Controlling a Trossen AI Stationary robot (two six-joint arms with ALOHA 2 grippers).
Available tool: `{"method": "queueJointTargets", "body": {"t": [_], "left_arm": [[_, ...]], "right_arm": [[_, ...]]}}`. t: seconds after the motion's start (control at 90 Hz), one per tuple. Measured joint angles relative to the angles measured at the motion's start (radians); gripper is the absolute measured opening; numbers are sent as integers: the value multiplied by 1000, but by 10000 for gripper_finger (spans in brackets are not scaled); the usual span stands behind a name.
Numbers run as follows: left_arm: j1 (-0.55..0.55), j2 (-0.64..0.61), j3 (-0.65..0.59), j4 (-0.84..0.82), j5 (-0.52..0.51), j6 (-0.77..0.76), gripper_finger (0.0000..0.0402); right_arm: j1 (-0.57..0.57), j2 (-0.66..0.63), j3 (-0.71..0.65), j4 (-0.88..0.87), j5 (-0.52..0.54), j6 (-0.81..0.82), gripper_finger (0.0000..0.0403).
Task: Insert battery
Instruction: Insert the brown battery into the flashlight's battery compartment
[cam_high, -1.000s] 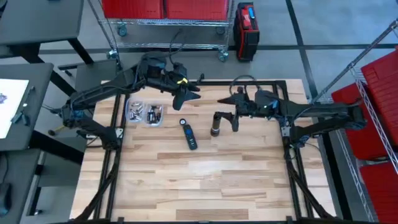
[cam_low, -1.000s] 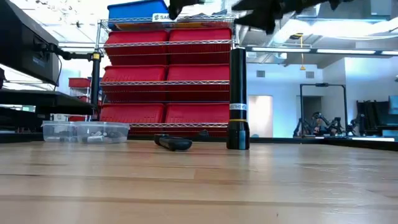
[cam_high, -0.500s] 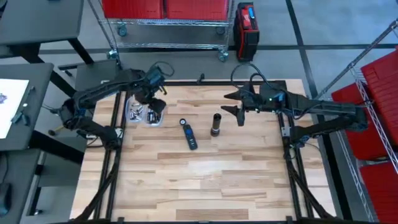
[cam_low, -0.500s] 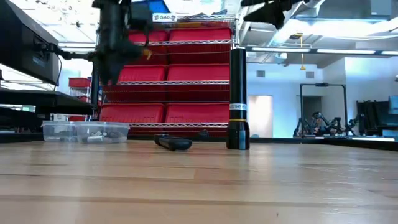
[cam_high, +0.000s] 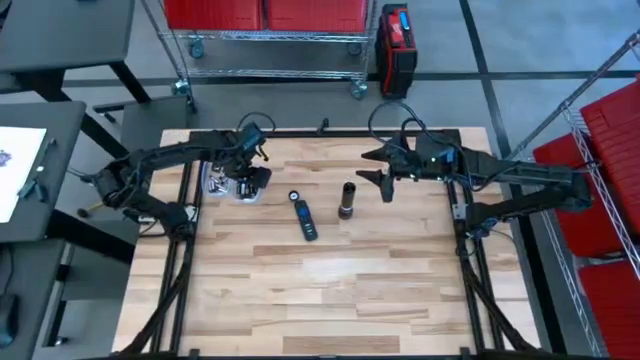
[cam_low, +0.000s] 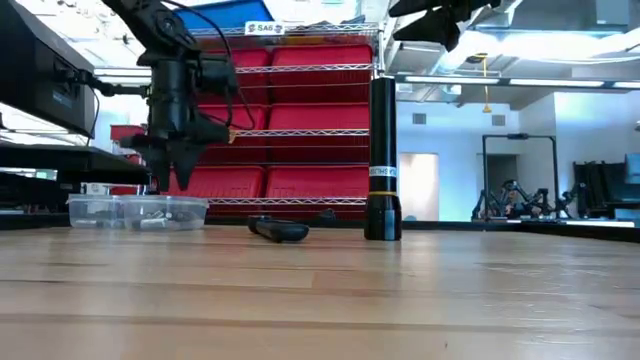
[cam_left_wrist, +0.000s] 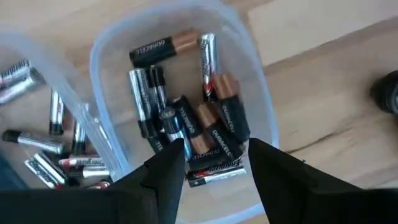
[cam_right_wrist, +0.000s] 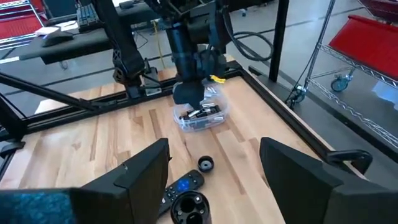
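- Batteries (cam_left_wrist: 186, 134) were piled loose in a clear plastic tub (cam_left_wrist: 261, 112), sitting left of centre in the upper part of the high view, with a second tub (cam_left_wrist: 37, 112) of smaller cells touching it on its left side.
- Left gripper (cam_high: 243, 180) hung pointing straight down over that tub; in the low view it (cam_low: 168, 175) sat just above the rim. Fingers (cam_left_wrist: 166, 171) were spread apart with nothing between them, tips right over the heap of black-and-copper cells.
- Flashlight body (cam_high: 346, 200) stood upright near the middle of the high view, open end up. In the low view it (cam_low: 383, 160) was the tall black cylinder right of centre.
- Small round cap (cam_high: 293, 196) lay just left of the flashlight, and a dark remote (cam_high: 305, 220) with a blue patch lay tilted just below the cap.
- Right gripper (cam_high: 378, 165) hovered up and to the right of the flashlight, jaws wide open, holding nothing, well above the wooden table (cam_high: 330, 290).
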Motion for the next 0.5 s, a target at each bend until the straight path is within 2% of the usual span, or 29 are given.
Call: {"method": "queueJointTargets", "body": {"t": [0.211, 0.411, 0.5], "left_arm": [[0, 0, -49, 70, 49, -17, 157], [0, 0, -77, 177, 39, -18, 157], [0, 0, -93, 202, 0, -16, 157]], "right_arm": [[-2, 0, 0, -11, 0, 15, 238], [1, 0, 0, -18, 0, 43, 238], [1, 0, 0, -18, 0, 44, 238]]}}
